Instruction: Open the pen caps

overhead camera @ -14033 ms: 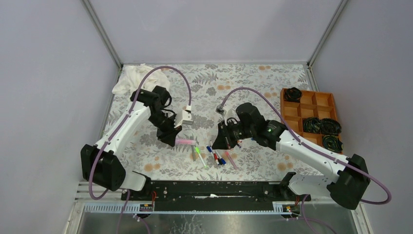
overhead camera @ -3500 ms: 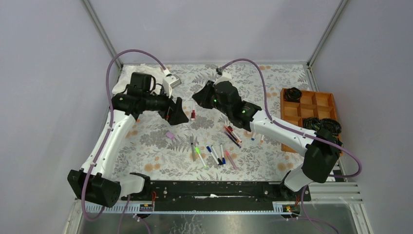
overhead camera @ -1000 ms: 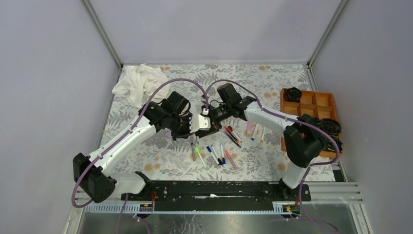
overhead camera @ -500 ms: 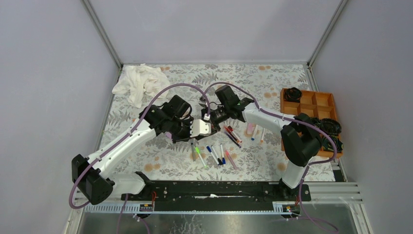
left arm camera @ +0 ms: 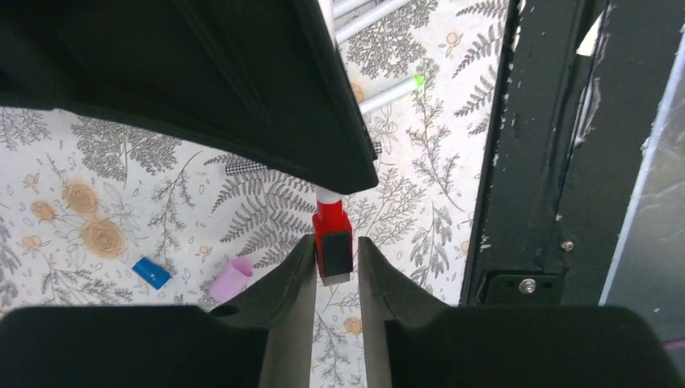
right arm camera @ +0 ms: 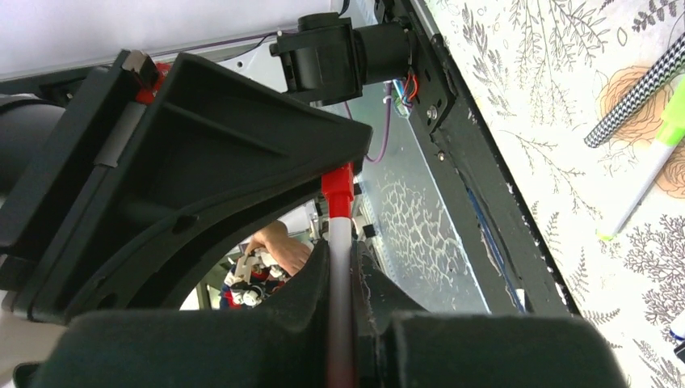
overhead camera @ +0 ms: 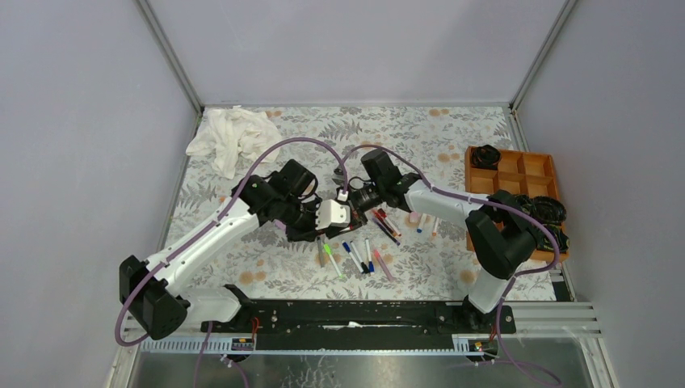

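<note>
Red cap (left arm camera: 333, 242) is now between our left gripper's open fingers above the middle of the desk, with our right gripper (right arm camera: 342, 263) clamped on the pen (right arm camera: 340, 234); the arms have swung together, so we judge the pull comes once the left one closes, though it probably hasn't loosened yet.

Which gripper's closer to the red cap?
Left. The left gripper is open around the red cap; the right gripper clamps the white pen barrel beside it.

Bench (overhead camera: 452, 129) covered in grey leaf-print cloth with orange blooms. Plain pale lilac walls (overhead camera: 355, 48) on three sides, metal posts (overhead camera: 170, 56) at rear corners. Light even, diffuse; black rail (overhead camera: 355, 311) along near edge.
</note>
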`<state>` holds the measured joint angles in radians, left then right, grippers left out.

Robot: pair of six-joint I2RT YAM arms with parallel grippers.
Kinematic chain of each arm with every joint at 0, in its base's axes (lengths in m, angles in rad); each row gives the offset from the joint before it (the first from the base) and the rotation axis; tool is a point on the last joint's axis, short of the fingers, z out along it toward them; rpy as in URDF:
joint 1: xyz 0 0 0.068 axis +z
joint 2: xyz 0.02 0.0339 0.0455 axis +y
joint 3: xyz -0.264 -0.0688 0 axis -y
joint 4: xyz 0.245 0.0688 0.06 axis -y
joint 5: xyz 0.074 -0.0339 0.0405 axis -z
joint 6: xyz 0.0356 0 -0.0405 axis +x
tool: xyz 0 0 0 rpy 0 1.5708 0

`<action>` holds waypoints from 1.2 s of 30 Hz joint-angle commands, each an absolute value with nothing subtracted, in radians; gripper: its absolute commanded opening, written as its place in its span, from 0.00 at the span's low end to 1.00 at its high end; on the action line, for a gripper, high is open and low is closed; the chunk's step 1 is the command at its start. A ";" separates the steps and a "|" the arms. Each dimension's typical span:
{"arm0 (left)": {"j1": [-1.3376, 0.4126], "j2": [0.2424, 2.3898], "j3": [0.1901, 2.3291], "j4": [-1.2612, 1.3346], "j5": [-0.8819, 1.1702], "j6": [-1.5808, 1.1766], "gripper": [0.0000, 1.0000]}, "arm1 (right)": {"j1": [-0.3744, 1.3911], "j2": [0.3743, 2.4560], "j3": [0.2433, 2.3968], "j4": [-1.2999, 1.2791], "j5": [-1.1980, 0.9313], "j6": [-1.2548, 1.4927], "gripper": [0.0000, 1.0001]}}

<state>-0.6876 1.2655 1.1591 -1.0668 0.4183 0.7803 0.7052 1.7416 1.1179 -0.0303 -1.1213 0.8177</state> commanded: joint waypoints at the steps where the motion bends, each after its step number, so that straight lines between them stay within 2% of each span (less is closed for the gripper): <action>1: -0.695 1.224 1.143 -1.012 0.507 0.747 0.36 | 0.713 1.695 1.115 0.063 -1.124 0.857 0.00; 6: -0.695 1.190 1.148 -0.985 0.513 0.740 0.43 | 0.713 1.680 1.099 0.058 -1.124 0.853 0.00; 24: -0.693 1.165 1.088 -0.929 0.516 0.728 0.44 | 0.713 1.641 1.042 0.222 -1.126 0.964 0.00; 25: -0.693 1.165 1.087 -0.920 0.508 0.722 0.45 | 0.713 1.641 1.042 0.225 -1.126 0.968 0.00; 30: -0.693 1.164 1.090 -0.904 0.483 0.715 0.63 | 0.713 1.641 1.046 0.217 -1.131 0.965 0.00; 32: -0.693 1.165 1.094 -0.905 0.487 0.714 0.65 | 0.713 1.641 1.048 0.211 -1.131 0.960 0.00; 34: -0.693 1.170 1.097 -0.920 0.494 0.728 0.60 | 0.713 1.641 1.049 0.206 -1.130 0.957 0.00; 36: -0.693 1.182 1.105 -0.938 0.492 0.735 0.48 | 0.713 1.643 1.048 0.206 -1.129 0.957 0.00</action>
<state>-0.6876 1.1736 1.0954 -0.9543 0.4904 0.7212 0.7082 1.6878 1.0416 0.1787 -1.1164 0.9512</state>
